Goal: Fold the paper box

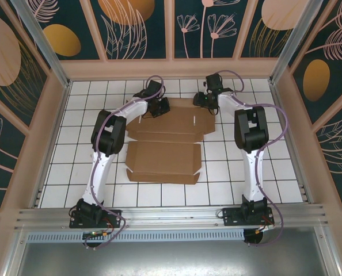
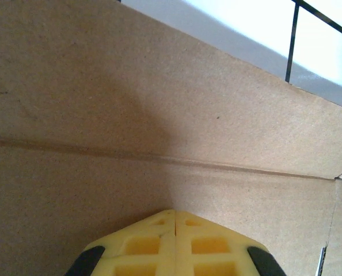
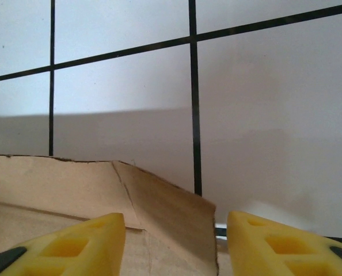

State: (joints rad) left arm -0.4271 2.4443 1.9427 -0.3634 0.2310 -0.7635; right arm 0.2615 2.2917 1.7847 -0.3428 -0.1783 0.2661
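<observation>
Top external: one box (image 1: 165, 146) lying on the tabletop (image 1: 79, 172). The left end effector (image 2: 175, 214) is closed over it; the right end effector (image 3: 175, 216) is spread apart at its corner.

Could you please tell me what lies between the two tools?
The far panel of the paper box lies between the left tool and right tool, seen in the top view.

From above, you can't see the fingertips of the left gripper (image 1: 155, 108) or the right gripper (image 1: 204, 100). Their black wrist housings cover them, along with the far corners of the flat brown corrugated cardboard sheet (image 1: 162, 146). In both wrist views the bottom edge cuts off the yellow fingers (image 2: 154, 230), and the cardboard runs out of frame.
</observation>
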